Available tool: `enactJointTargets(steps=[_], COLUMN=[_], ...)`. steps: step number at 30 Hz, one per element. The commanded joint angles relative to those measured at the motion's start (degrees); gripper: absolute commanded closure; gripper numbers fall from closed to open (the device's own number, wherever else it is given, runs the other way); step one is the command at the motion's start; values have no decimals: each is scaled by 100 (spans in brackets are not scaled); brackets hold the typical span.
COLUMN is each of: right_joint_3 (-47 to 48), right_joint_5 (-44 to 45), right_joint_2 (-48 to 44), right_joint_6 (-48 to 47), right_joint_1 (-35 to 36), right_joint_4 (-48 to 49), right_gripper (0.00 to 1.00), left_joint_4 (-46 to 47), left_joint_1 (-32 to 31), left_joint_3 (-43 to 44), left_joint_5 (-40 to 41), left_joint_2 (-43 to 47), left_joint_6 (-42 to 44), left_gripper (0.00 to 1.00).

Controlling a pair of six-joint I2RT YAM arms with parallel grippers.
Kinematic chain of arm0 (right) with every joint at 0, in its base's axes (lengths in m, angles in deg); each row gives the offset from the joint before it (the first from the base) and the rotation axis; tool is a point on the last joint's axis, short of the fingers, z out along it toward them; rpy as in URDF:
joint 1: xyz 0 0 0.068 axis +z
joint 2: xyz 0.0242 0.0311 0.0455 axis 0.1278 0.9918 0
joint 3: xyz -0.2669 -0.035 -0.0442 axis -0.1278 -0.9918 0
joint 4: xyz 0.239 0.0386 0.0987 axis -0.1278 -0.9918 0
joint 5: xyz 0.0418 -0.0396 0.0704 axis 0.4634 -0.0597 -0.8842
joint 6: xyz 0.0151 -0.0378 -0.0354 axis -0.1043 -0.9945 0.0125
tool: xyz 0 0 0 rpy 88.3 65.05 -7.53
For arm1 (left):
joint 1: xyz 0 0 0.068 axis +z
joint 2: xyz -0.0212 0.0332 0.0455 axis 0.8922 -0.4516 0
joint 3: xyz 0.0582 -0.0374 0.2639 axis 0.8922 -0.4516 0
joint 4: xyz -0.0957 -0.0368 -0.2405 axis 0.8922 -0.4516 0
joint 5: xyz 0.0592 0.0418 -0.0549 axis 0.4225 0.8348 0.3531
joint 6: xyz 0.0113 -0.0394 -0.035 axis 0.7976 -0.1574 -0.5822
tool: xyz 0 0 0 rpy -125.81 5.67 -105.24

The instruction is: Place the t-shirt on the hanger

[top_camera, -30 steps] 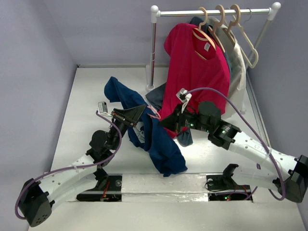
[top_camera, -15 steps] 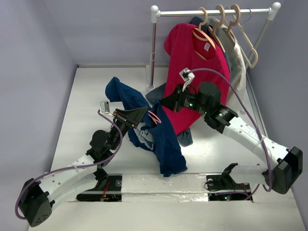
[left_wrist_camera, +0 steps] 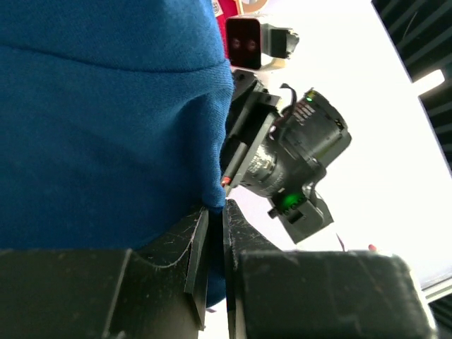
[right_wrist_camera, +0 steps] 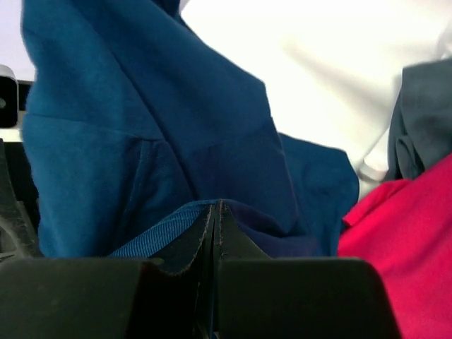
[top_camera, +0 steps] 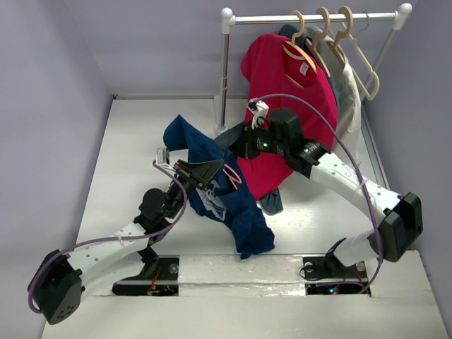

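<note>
The navy t-shirt (top_camera: 244, 212) hangs bunched between my two grippers above the table's middle; its tail reaches the table. My left gripper (top_camera: 216, 168) is shut, and a thin pink wire of the hanger (top_camera: 230, 175) loops out from its tips. In the left wrist view the hanger's pink end (left_wrist_camera: 226, 181) is out of sight, with t-shirt cloth (left_wrist_camera: 106, 127) draped over the jaws. My right gripper (top_camera: 240, 143) is shut on the t-shirt's ribbed collar edge, which the right wrist view shows pinched at the right gripper (right_wrist_camera: 215, 205) below the t-shirt (right_wrist_camera: 176, 106). Most of the hanger is hidden by cloth.
A white clothes rack (top_camera: 226, 70) stands at the back right with a red t-shirt (top_camera: 282, 99), beige hangers (top_camera: 332, 42) and a white garment (top_camera: 351, 92). A grey garment (top_camera: 272, 203) lies under the red one. Walls close in on the left, right and back.
My right gripper has moved back with the collar, toward the rack pole. The left gripper shifted slightly right with the hanger, and the t-shirt bunched closer between them.
</note>
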Motion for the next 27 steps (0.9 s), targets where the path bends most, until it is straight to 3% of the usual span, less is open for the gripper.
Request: enactJointTargets(steps=[1,5,8,14,18,22,27], right_joint_3=[341,43,-256,-1090,-1758,-2435,-3306], right_joint_5=[-19,6,164,286,778,1806,1728], right_joint_2=[20,-444,-813,-1728,-2343,-2967,-3582], right_joint_6=[-195,-177,-142,-204,-388,-406,-266], right_joint_1=[-40,-40,-40,21,747,1426,1717], right_joint_4=[-242,-242,-251,-452,-724,-1068,-1024], right_gripper=[100,53,37,29,27,27,27], left_joint_4=[1166,1308,1360,1300,1185,1158,1079], left_joint_1=[13,13,13,74,127,127,180], left_joint_3=[-178,-485,-573,-662,-644,-600,-512], left_joint_5=[-101,382,567,761,831,822,761], left_joint_2=[-2,156,147,156,138,138,156], left_joint_6=[-448,-616,-739,-933,-933,-907,-836], left_gripper=[100,100,100,100,100,100,100])
